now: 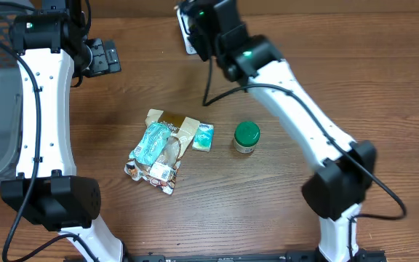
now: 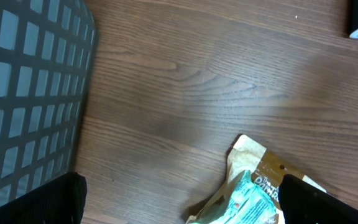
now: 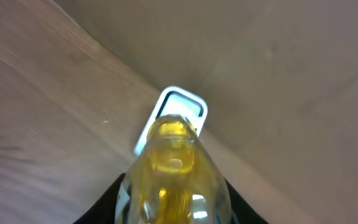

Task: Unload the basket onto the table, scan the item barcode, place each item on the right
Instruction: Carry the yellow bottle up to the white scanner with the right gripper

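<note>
step: presenting the yellow bottle (image 3: 176,158) to the scanner (image 3: 180,107) — the scan itself looks to be in hand.
right pincer (image 1: 204,30): clenched on the yellow bottle, its end aimed at the scanner at the far edge of the surface (image 1: 122,102).
left pincer (image 1: 102,57): released, empty, near the basket (image 2: 30,93).
other items: snack packets (image 1: 162,149), green-lidded jar (image 1: 246,137), mid-surface.
next: probably turn the bottle until its barcode faces the scanner window — no barcode shows here.

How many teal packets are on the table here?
2. The larger teal packet lies on the brown pouch in the pile; the smaller teal packet lies just right of it, beside the green-lidded jar. Others may be hidden underneath.
</note>
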You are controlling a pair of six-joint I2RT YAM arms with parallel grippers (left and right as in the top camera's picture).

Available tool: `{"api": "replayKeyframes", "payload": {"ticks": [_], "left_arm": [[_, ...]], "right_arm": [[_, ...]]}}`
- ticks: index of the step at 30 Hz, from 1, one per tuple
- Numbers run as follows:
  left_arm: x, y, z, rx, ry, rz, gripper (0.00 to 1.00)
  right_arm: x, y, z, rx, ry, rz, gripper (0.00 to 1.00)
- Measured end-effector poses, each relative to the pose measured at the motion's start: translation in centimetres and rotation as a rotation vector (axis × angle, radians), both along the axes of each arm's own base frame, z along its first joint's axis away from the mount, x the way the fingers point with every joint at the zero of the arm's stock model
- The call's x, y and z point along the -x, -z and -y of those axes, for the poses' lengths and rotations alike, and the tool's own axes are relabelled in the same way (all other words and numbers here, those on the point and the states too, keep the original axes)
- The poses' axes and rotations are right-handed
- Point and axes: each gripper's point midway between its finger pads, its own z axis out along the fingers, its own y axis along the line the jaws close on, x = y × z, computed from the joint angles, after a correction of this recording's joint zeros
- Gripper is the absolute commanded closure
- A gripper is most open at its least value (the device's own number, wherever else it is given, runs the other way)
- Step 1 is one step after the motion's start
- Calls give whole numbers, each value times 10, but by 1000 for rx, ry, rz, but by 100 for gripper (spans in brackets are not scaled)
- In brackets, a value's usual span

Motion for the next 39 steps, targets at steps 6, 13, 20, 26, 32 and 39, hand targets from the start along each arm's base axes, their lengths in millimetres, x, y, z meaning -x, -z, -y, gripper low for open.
{"api": "replayKeyframes", "payload": {"ticks": [6,13,20,26,32,39], "left_arm": [[0,0,0,0,0,0,0],[0,0,0,0,0,-1,0],[0,0,0,0,0,0,1],[0,0,0,0,0,-1,0],[0,0,0,0,0,-1,0],[0,0,0,0,0,-1,0]], "right_arm": [[-36,17,-14,82,-5,143,76],[-63,27,-21,156,-11,276,80],[-76,51,-27,207,-27,313,76],[-87,56,-19,240,-23,345,75],[-97,68,-10,283,-22,354,75],[-103,97,-13,357,-57,359,76]]}}
